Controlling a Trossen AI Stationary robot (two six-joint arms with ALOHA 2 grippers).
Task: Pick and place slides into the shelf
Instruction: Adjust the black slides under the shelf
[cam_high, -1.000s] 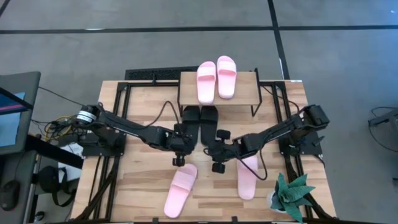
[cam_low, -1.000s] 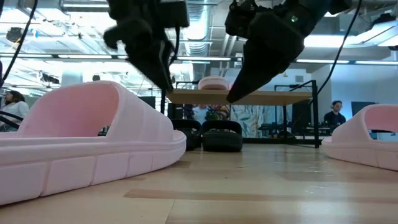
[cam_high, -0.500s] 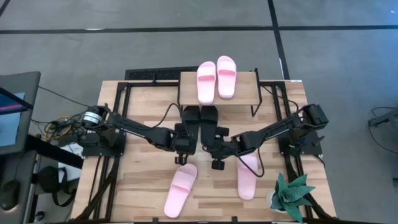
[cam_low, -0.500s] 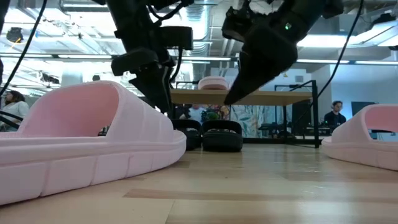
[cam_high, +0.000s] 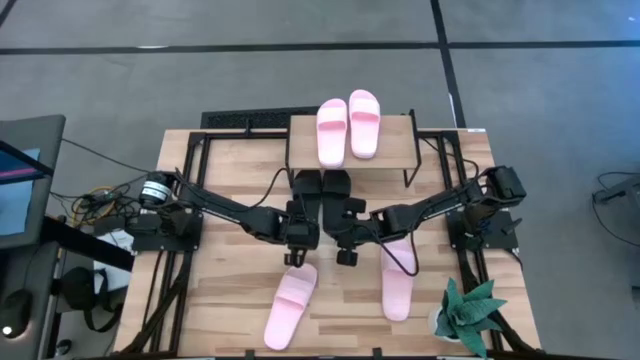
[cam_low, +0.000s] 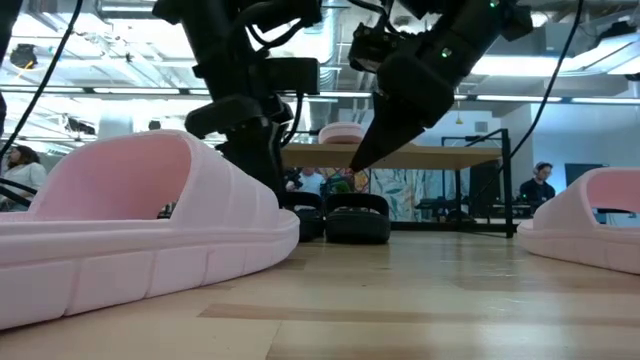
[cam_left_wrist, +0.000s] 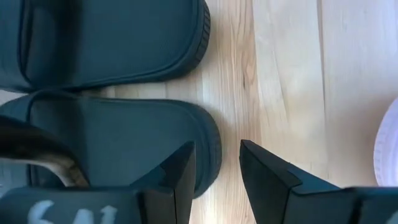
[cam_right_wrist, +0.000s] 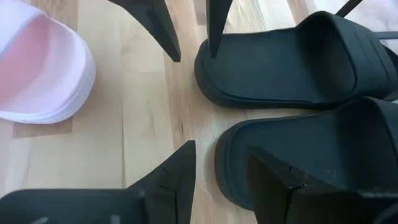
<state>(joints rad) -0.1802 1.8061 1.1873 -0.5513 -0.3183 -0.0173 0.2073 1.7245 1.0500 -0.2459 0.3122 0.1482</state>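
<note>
Both arms are at the pick-up step for the pair of black rubber slides, which lie side by side on the wooden bench under the front edge of the small light-wood shelf. The left hand and right hand each hang with fingers parted narrowly astride a heel rim, gripping nothing. Next, I judge, each must lower and close. Two pale pink slides sit on the shelf; two more lie nearer the bench front.

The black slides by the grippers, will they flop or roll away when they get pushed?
The black slides look thick-soled, so they probably stay fairly stiff. They lie flat on the wooden table, so they likely scoot rather than roll. They look light for their size.
</note>
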